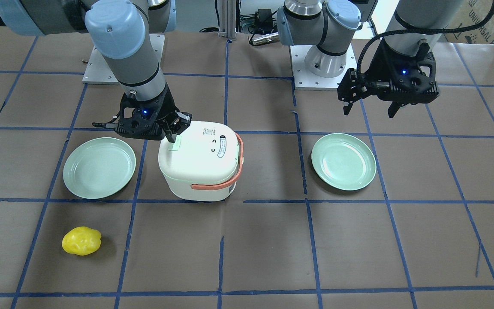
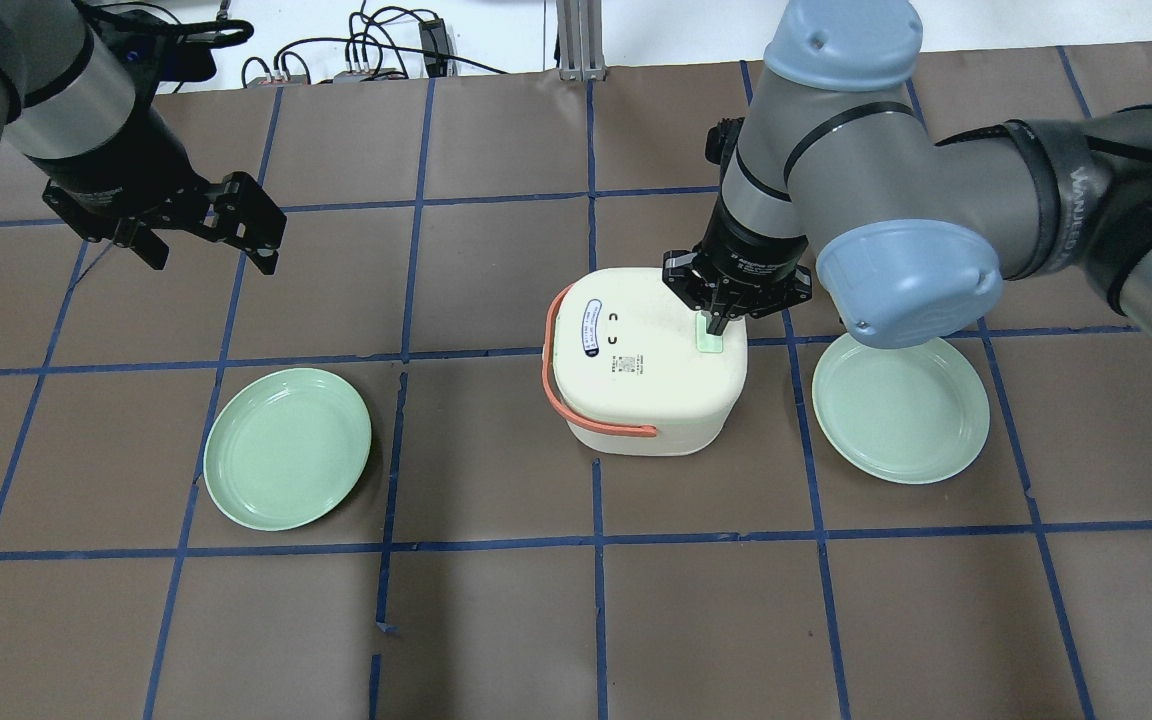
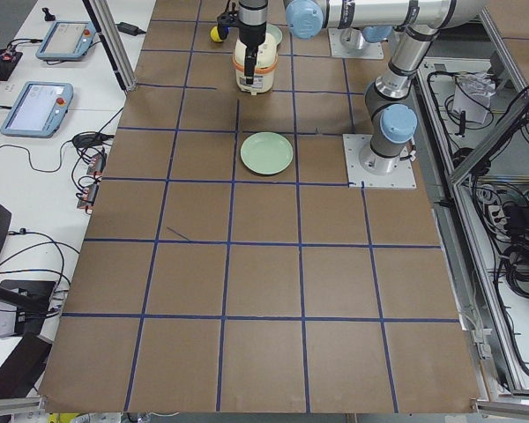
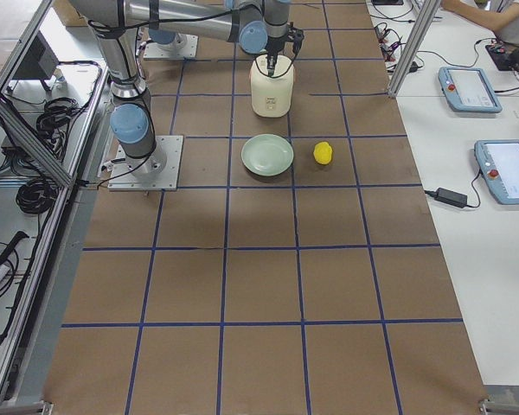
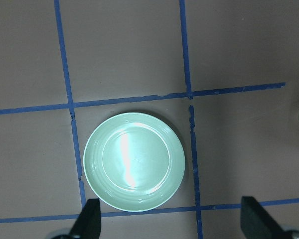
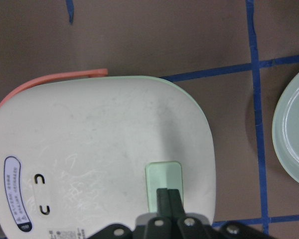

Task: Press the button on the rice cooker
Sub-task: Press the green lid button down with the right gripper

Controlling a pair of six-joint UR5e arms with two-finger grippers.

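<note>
Brown paper table, blue tape grid. Over it the left gripper hangs wide open, green plate nearby. Mid-table sits the white rice cooker, lid label too tiny to read. The right gripper, fingers pinched together, is tip-down on its pale green button, second plate just beside.

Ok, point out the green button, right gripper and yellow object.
green button (image 6: 163,175), right wrist view, its bare upper part.
right gripper (image 2: 715,326), overhead view, its closed fingertips.
yellow object (image 1: 81,240), front-facing view, its middle.

Overhead and front cameras face each other, sharing the rice cooker.
</note>
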